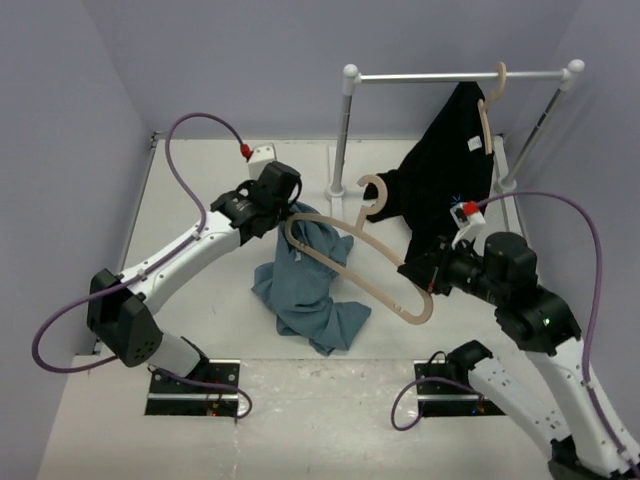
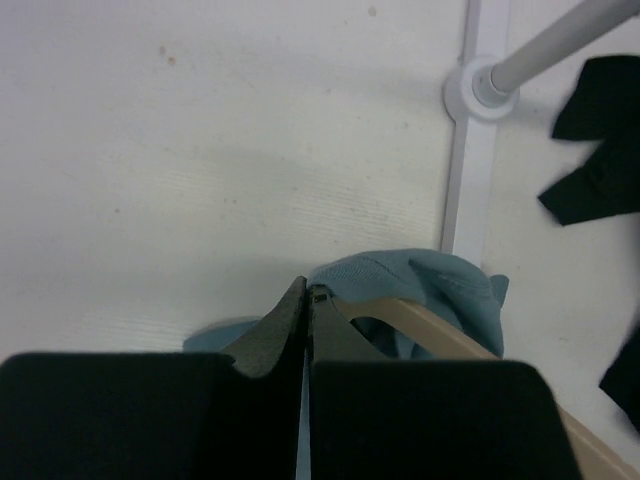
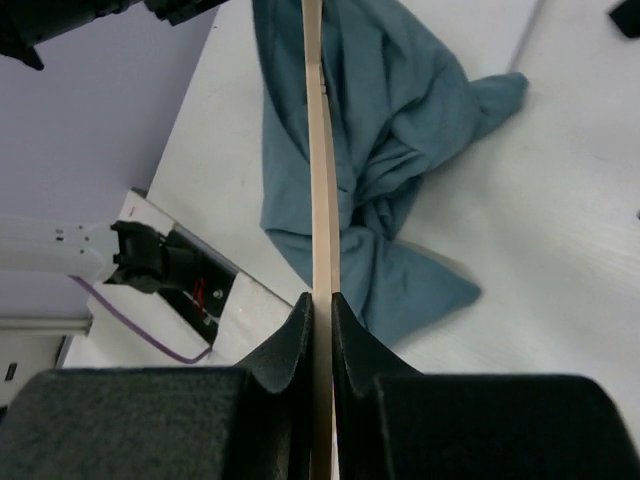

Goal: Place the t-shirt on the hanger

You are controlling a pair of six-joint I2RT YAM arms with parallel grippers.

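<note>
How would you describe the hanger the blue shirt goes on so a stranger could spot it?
Start at the white rail at the back, then come forward to the crumpled blue-grey t-shirt. The hanger is the pale wooden one held over it, one end clamped in the right pincer. Its twin hangs on the rail wearing a black garment.

White table [image 1: 200,300] — blue-grey t-shirt [image 1: 305,295] heaped partly on it, rack base [image 2: 465,190], black garment [image 1: 450,170] perhaps touching at its hem

High rear overview, close wrist views, common t-shirt [image 1: 300,285]
</note>
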